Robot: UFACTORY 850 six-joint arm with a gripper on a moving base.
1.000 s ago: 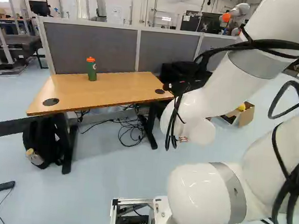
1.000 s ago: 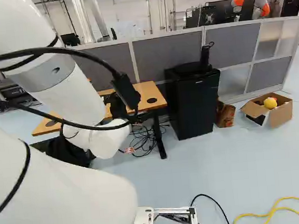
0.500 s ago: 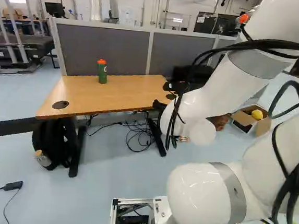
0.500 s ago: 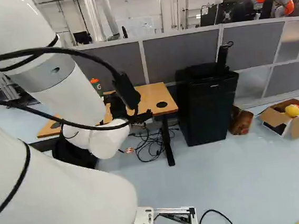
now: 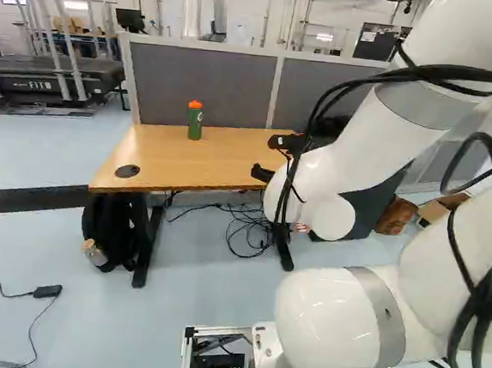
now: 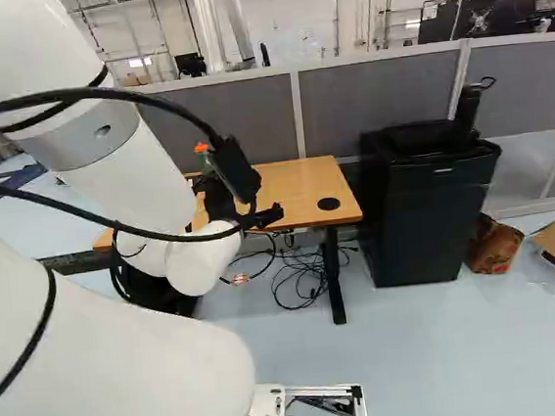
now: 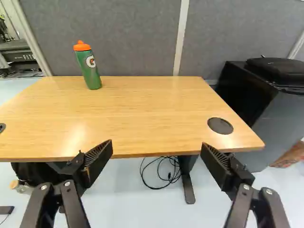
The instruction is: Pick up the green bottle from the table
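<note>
Facing a green bottle (image 7: 90, 69) with an orange cap, standing upright on the wooden table (image 7: 142, 104), near its far edge and the grey partition (image 7: 128, 38). Hovering well apart from the bottle with the gripper (image 5: 263, 156), spreading both fingers (image 7: 98, 156) wide, leaving open air between. Seeing, in the wrist view, the table's near edge running crosswise between the fingertips. Facing also a black cabinet (image 6: 426, 213), standing beside the table's end farther from the bottle, and cables (image 6: 304, 282) lying below.
</note>
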